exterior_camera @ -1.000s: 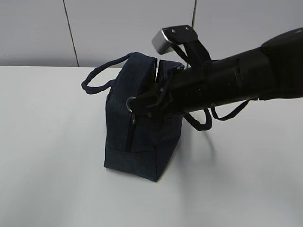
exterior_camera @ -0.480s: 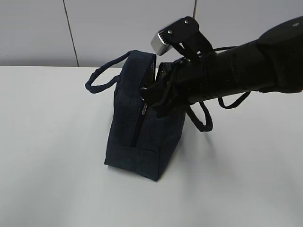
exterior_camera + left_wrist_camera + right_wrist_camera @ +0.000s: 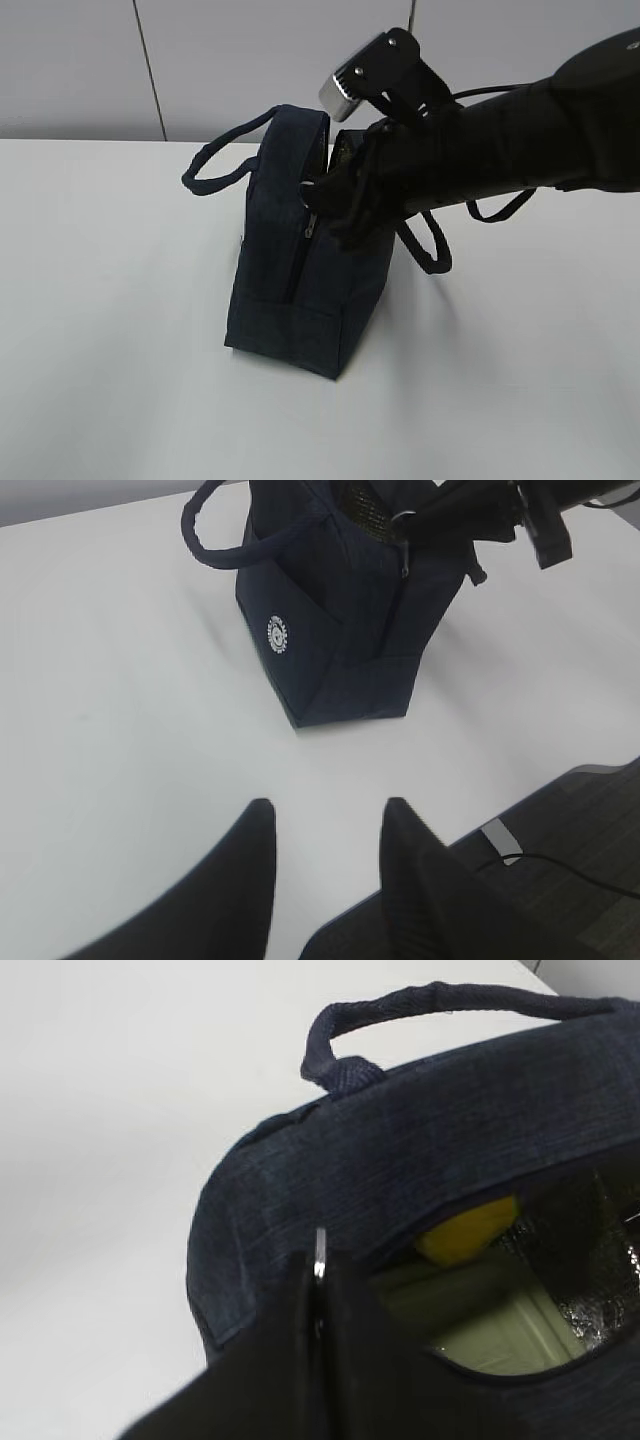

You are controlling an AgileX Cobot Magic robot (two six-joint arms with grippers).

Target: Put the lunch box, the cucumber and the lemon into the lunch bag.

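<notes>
The dark navy lunch bag (image 3: 300, 270) stands upright on the white surface (image 3: 110, 350), its top partly gaping. Inside show the lunch box (image 3: 495, 1325) with its pale green lid and, beside it, the yellow lemon (image 3: 468, 1230). The right claw (image 3: 322, 192) is clenched on the silver zipper ring (image 3: 320, 1253). The left claw (image 3: 325, 825) hovers released, well apart.

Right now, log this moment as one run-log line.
right gripper: shut on zipper pull | left gripper: open, holding nothing | lunch bag: upright, top open | inside: lemon, lunch box | cucumber: not visible
</notes>
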